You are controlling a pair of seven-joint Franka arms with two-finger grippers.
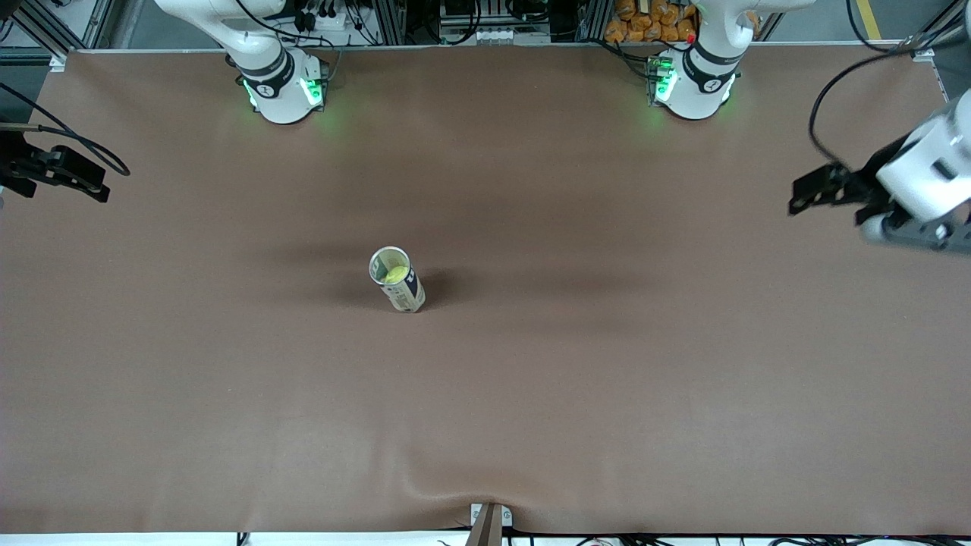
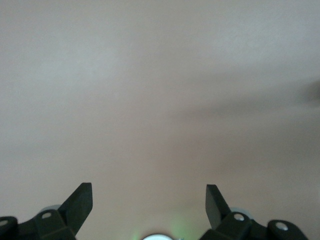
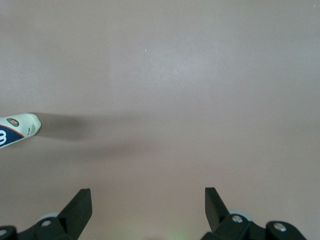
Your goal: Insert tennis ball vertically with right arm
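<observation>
— Where was the tennis ball?
— Inside the can, which stood upright near the middle of the brown table, a little toward the right arm's end. The yellow-green ball showed through the can's open mouth.

— And the right gripper?
— Up over the table edge at the right arm's end, well apart from the can. Fingers spread wide, nothing between them. Its wrist view caught only a bit of the can's white and blue label.

— The left gripper?
— Moving over the left arm's end of the table, fingers also wide, holding nothing.
</observation>
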